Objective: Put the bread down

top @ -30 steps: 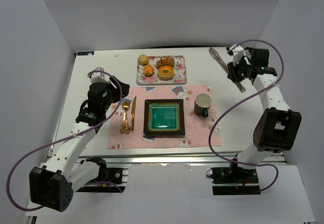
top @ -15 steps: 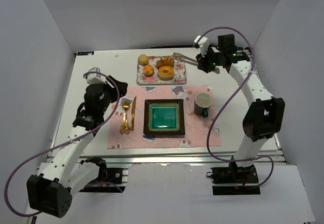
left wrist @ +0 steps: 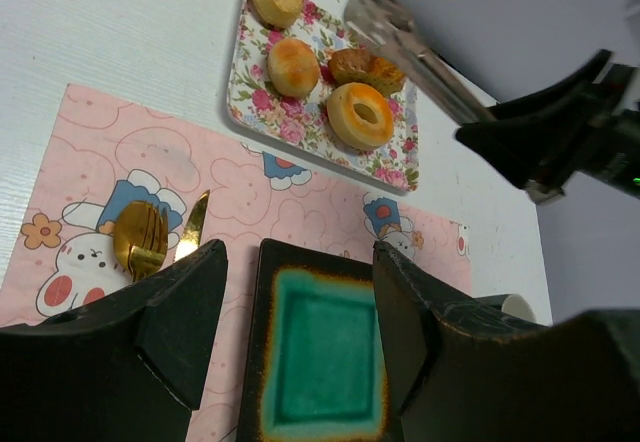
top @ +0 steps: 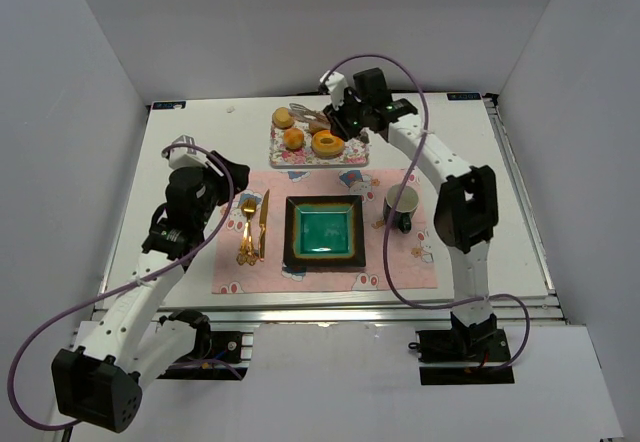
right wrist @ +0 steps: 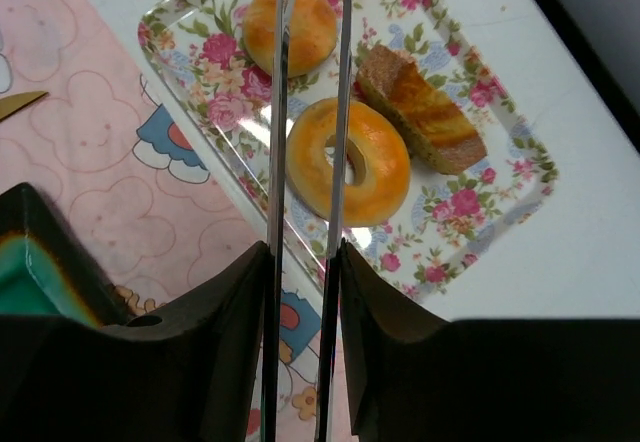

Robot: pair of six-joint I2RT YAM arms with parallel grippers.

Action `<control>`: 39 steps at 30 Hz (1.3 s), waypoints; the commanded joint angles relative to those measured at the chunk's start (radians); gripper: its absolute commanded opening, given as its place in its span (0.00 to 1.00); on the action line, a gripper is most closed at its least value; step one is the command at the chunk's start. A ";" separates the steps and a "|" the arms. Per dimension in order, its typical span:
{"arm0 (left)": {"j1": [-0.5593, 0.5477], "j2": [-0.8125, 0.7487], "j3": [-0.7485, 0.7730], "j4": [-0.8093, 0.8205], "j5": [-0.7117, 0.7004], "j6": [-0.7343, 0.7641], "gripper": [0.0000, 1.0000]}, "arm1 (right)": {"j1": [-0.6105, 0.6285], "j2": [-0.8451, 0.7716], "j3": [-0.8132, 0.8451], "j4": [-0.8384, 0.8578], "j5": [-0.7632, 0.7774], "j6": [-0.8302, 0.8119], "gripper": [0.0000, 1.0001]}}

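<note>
Right arm: you have swung it from the table's right rear across to the tray (top: 350, 155); the right gripper (top: 338, 122) now hangs over it.
Right fingers: pinched on the tongs (right wrist: 277, 162), both blades squeezed with a narrow gap between them.
Tongs: the tips now reach past the brown pastry (left wrist: 365, 66); from the wrist, the blades cross the donut (right wrist: 375, 167) and the orange bun (right wrist: 300, 27).
Bread (top: 283, 118): unmoved at the tray's far left corner, just behind the orange bun, with the tong tips short of it.
Left arm: barely shifted; the left gripper (left wrist: 298, 257) has its fingers spread wide and holds nothing.
Plate (top: 325, 232): unchanged, mid-mat.
</note>
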 commanded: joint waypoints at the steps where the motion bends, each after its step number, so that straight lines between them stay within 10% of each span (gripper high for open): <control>1: 0.004 -0.035 0.005 -0.013 -0.029 -0.028 0.70 | 0.031 0.075 0.101 0.065 0.087 0.068 0.39; 39: 0.004 -0.090 -0.063 -0.034 -0.075 -0.078 0.70 | 0.125 0.244 0.072 0.358 0.246 -0.101 0.43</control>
